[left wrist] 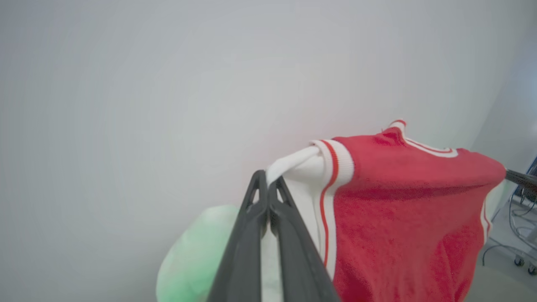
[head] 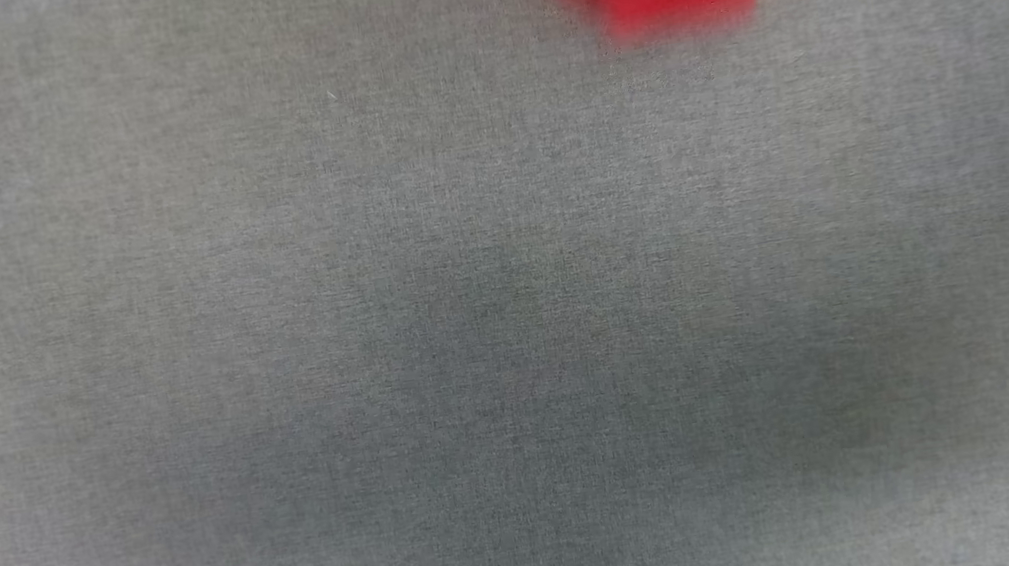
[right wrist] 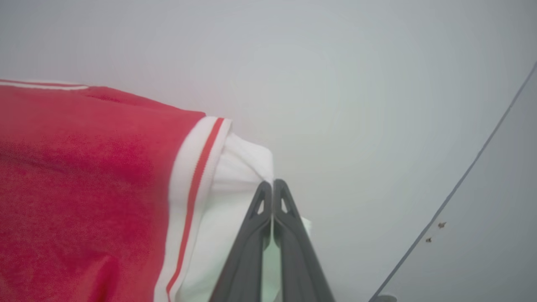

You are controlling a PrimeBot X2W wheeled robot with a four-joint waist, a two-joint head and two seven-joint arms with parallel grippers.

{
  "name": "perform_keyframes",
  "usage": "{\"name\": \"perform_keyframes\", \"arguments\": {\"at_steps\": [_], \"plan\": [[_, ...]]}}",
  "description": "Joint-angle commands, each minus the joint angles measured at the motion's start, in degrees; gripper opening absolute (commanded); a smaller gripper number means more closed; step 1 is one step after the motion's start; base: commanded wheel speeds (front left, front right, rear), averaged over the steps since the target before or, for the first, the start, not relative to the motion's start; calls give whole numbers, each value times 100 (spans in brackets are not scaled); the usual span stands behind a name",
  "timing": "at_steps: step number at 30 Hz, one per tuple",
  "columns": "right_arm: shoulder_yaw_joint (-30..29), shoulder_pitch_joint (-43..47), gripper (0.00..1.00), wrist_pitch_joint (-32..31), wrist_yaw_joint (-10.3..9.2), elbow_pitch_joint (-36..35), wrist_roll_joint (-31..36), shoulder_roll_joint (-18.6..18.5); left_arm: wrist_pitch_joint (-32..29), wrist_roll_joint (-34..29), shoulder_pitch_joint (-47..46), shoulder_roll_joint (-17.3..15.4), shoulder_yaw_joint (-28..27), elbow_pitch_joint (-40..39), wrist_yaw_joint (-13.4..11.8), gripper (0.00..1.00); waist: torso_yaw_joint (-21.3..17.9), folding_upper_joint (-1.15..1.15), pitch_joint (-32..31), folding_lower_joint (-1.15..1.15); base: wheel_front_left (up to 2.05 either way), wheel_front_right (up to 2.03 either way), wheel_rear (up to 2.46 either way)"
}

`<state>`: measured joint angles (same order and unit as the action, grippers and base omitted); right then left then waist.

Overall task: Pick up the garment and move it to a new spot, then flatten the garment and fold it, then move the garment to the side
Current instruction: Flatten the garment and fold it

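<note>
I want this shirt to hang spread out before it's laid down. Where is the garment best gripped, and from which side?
Grip the garment by its white sleeves, just outside the striped trim, coming at each from its own outer side. The left gripper and right gripper are shut there, and the red body hangs wide between them.

Lab-like test room: plain pale wall, loose floor cables, caster wheels, grey cloth worktop.

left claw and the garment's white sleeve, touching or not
Touching. The left wrist view shows the left claw shut, with the white sleeve of the garment pinched between its tips and bunching out just above them.
</note>
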<state>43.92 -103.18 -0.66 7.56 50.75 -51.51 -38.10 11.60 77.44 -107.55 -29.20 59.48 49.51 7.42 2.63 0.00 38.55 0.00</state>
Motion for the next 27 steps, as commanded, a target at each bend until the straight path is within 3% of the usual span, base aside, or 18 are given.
{"name": "perform_keyframes", "arguments": {"at_steps": [1, 4, 6, 12, 19, 22, 26, 27], "plan": [[-213, -340, 0, 362, -14, 415, 147, 93, 174, 106, -274, 51, -238, 189, 3, 0, -28, 0, -134, 0, 0, 0, 0], [-488, -717, 0, 863, -15, 1012, 323, 376, 322, 288, -504, 211, -619, 269, -9, 0, -35, 0, -291, 0, 0, 0, 0], [-490, -725, 0, 882, -14, 1199, 331, 561, 344, 291, -453, 221, -672, 181, -9, 0, -39, 0, -408, 0, 0, 0, 0], [5, 16, 0, 599, -13, 942, 309, 539, 352, 423, 439, 3, -459, -342, -7, 0, -44, 0, -687, 0, 0, 0, 0], [546, 1959, 0, 596, -12, -156, -198, -33, 361, 819, 2609, -642, -250, -1840, -6, 0, -34, 0, -1095, 0, 0, 0, 0], [711, 2946, 0, 614, -13, -846, -460, -402, 364, 718, 3716, -985, -519, -2460, -6, 0, -66, 0, -1251, 0, 0, 0, 0], [779, 4212, 0, 525, -14, -1658, -742, -923, 366, 384, 5182, -1108, -1195, -3019, -7, 0, -50, 0, -1448, 0, 0, 0, 0], [779, 4212, 0, 525, -14, -1658, -742, -923, 366, 384, 5182, -1108, -1195, -3019, -7, 0, -50, 0, -1448, 0, 0, 0, 0]]}}
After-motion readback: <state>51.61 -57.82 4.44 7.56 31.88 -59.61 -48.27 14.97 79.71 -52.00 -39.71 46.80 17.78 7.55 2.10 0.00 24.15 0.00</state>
